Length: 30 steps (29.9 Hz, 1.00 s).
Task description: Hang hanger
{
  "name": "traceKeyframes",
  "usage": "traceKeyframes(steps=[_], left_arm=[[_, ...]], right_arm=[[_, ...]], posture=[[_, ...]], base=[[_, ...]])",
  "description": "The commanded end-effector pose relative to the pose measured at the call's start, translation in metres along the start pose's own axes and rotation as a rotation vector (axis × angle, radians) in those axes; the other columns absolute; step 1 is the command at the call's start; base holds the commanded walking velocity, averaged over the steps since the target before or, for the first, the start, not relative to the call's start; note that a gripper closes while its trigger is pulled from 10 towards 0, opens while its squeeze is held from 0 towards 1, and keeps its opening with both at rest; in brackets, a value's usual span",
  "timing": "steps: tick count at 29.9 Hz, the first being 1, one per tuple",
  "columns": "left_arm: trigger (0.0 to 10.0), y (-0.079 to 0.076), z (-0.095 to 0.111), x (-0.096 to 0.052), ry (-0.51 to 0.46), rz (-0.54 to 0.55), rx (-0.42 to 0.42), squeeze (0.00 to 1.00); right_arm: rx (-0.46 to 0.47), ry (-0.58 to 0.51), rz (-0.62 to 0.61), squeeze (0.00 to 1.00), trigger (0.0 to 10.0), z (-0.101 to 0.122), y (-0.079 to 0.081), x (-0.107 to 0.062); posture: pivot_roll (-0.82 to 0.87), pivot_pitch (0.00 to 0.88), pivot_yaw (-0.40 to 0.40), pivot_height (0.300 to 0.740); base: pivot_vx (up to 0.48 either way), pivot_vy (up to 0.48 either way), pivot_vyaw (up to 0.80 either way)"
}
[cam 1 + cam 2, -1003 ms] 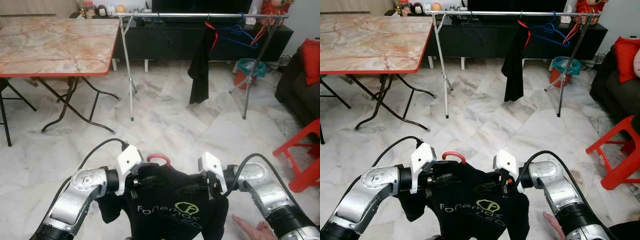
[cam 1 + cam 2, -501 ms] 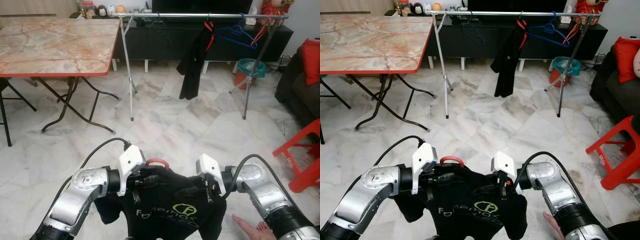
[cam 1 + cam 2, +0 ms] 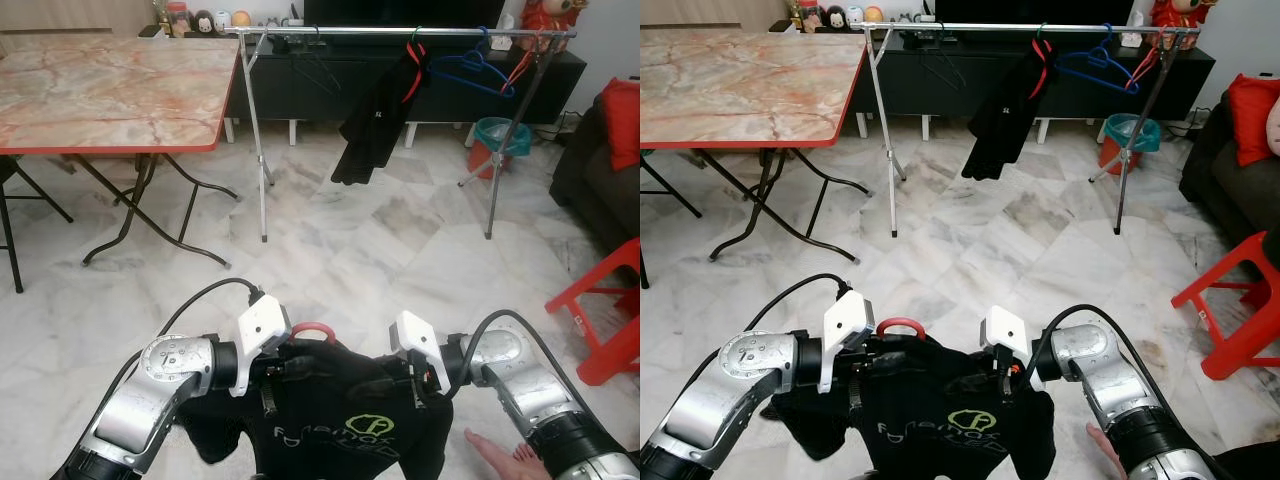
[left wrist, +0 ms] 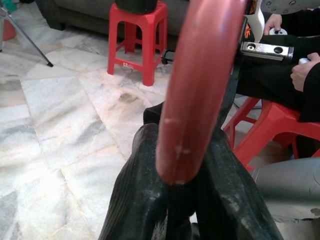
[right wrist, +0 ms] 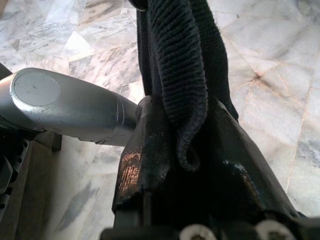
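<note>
Both grippers hold a black T-shirt (image 3: 345,420) on a red hanger (image 3: 312,331) low in front of the robot, well short of the clothes rail (image 3: 400,32) across the marble floor (image 3: 330,250). The left gripper (image 3: 275,368) has its jaws clamped on the shirt's collar at the base of the red hanger hook, which rises just above the fingers (image 4: 145,200) in the left wrist view. The right gripper (image 3: 420,378) has its jaws closed on the ribbed black fabric of the shirt's other shoulder, a fold of cloth pinched between its fingers (image 5: 145,165). The shirt hangs down between the two silver arms, its printed front facing up toward the head camera. On the clothes rail a black garment (image 3: 375,125) hangs tilted out to the robot's left from a red hanger, beside a blue hanger (image 3: 470,70) and further hangers near the rail's right end. A marble-topped folding table (image 3: 110,90) stands to the left of the rail, a teal bin (image 3: 492,135) behind the rail's right leg, and a red stool (image 3: 605,310) to its right. A person's bare foot (image 3: 500,458) rests on the floor beside the right arm.
</note>
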<state>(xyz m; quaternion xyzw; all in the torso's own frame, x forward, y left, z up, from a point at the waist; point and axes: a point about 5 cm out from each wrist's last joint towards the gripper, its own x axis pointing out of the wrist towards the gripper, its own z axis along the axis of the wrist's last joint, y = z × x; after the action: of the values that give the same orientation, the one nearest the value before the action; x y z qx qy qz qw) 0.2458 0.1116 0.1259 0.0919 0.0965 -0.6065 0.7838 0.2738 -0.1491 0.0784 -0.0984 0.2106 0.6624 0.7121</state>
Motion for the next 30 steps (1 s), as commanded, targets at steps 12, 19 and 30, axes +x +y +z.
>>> traceKeyframes(steps=[12, 19, 30], left_arm=[[0.0, -0.0146, -0.0003, 0.0113, -0.006, -0.099, -0.002, 0.00], [0.0, -0.0150, 0.0000, 0.0118, -0.008, -0.101, -0.001, 0.00], [0.0, -0.0121, -0.0019, 0.0125, 0.003, -0.077, 0.017, 0.00]], right_arm=[[-0.059, -0.053, -0.078, 0.00, 10.0, 0.0145, -0.0087, 0.0023], [-0.057, -0.062, -0.086, 1.00, 10.0, 0.0161, -0.0104, 0.0014], [-0.071, -0.075, -0.089, 1.00, 10.0, 0.0179, -0.0095, -0.0006]], posture=[[0.06, 0.015, -0.032, 0.740], [0.06, 0.018, -0.032, 0.740], [0.06, 0.017, -0.031, 0.740]], base=[[0.000, 0.000, 0.00], [0.000, 0.000, 0.00], [0.000, 0.000, 0.00]])
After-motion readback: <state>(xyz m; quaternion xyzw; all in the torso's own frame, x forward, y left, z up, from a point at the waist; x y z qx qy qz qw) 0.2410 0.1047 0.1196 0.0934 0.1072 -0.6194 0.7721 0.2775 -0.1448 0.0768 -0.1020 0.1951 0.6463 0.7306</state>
